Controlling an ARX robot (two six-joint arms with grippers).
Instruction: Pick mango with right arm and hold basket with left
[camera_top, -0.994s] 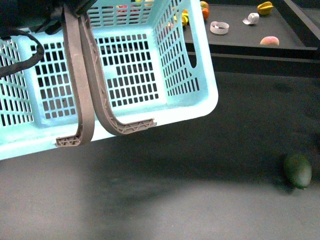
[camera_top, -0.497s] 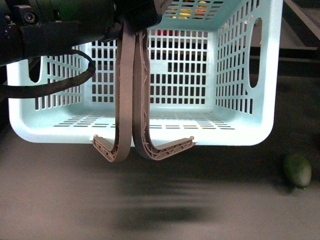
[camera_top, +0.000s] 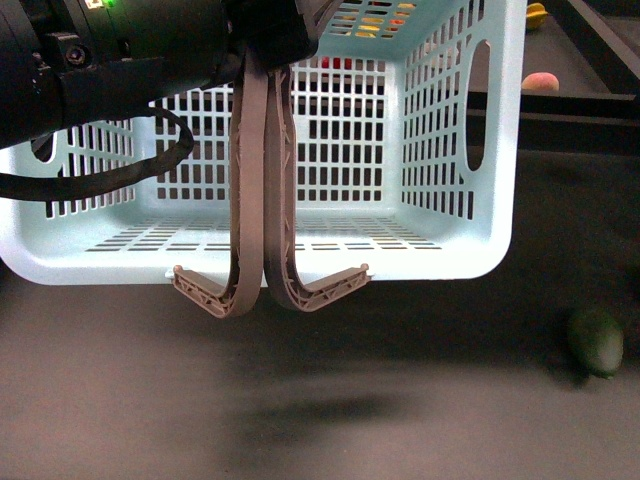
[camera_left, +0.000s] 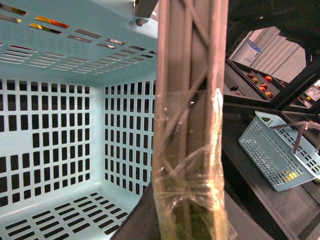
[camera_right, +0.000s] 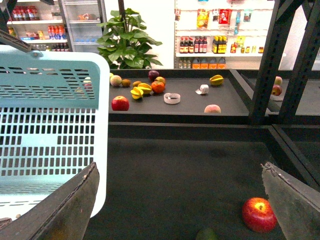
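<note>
Front view: the basket (camera_top: 440, 150) is gripped by its handles (camera_top: 262, 200) in the left gripper (camera_top: 270, 40); the right gripper (camera_right: 180, 170) is spread wide.

Smooth, slightly glossy light turquoise slotted plastic basket (camera_top: 450, 150). Matt grey-brown ribbed plastic swing handles (camera_top: 250, 200). Matt dark tabletop (camera_top: 400, 430).

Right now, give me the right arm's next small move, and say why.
Probably reach the right gripper forward toward the far shelf. It is open, empty and well short of the fruit there; the orange one looks like the mango, though too small to be sure. The left gripper already holds the basket up by its handles.
</note>
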